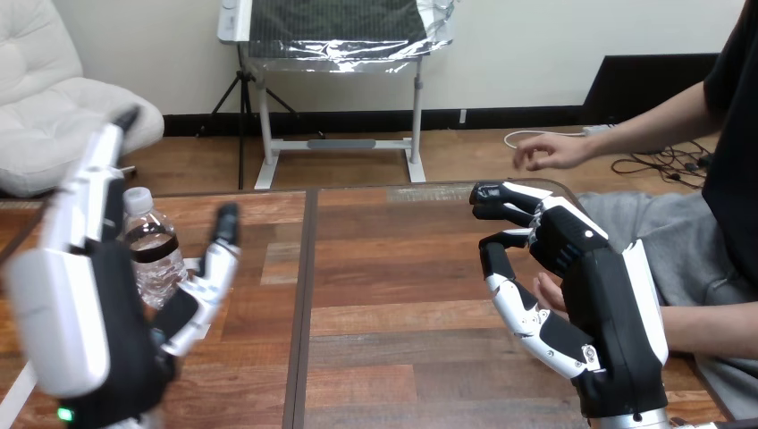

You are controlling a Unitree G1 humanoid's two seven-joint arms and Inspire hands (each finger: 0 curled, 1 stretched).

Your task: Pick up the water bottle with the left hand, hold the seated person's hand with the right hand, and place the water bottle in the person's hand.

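Observation:
A clear water bottle (154,255) with a white cap and a dark label stands upright on the wooden table (393,268) at the left. My left hand (107,322) is open around it, with straight fingers rising on its left and the thumb reaching out on its right; I see no grip. My right hand (599,304) is at the right, fingers bent, their tips close to the thumb's tip. A little of the person's hand (547,291) shows behind its palm, above the thumb; no finger curls round it. The person's other hand (547,152) hovers higher, beyond the table's far edge.
The person sits at the right, a forearm (706,326) lying along the table's right edge. A dark seam (302,295) runs down the tabletop between my two hands.

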